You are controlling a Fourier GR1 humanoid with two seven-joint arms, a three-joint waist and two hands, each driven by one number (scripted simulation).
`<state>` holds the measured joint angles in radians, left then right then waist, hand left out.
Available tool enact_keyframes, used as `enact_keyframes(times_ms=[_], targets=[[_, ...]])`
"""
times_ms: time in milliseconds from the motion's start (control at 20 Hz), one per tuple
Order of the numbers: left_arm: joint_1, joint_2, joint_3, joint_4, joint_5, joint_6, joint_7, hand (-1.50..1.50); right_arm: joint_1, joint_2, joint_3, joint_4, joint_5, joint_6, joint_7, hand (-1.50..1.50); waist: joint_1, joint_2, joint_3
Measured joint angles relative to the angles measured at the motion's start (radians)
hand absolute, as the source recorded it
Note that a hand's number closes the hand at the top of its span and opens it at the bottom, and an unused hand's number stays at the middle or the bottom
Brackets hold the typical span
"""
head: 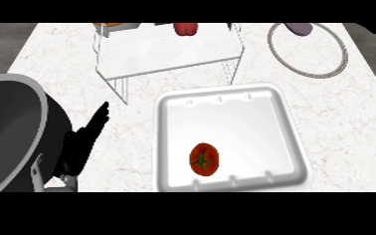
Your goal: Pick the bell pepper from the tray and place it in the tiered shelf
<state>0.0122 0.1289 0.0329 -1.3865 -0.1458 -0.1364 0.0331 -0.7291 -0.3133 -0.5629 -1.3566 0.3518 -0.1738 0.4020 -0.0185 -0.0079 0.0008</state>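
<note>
Bell pepper lies in the tray, right of the open-fingered left hand.

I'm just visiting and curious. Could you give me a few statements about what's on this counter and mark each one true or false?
1. The bell pepper lies in the white tray. True.
2. A hand is curled round the bell pepper. False: nothing touches it; the only hand showing, the left hand, is off to the tray's left with straight fingers.
3. The tiered shelf stands beyond the tray, farther from the robot. True.
4. The shelf holds nothing. False: a red item already sits at its far side.
5. The robot's right hand hovers over the tray. False: no right hand shows in this view.
</note>
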Motion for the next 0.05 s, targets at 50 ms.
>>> enact_keyframes(times_ms=[50], targets=[[0.009, -0.007, -0.008, -0.016, -0.002, 0.002, 0.008, 0.0, 0.029, -0.009, 0.001, -0.031, -0.014, 0.019, 0.011, -1.5, 0.003, 0.001, 0.0]])
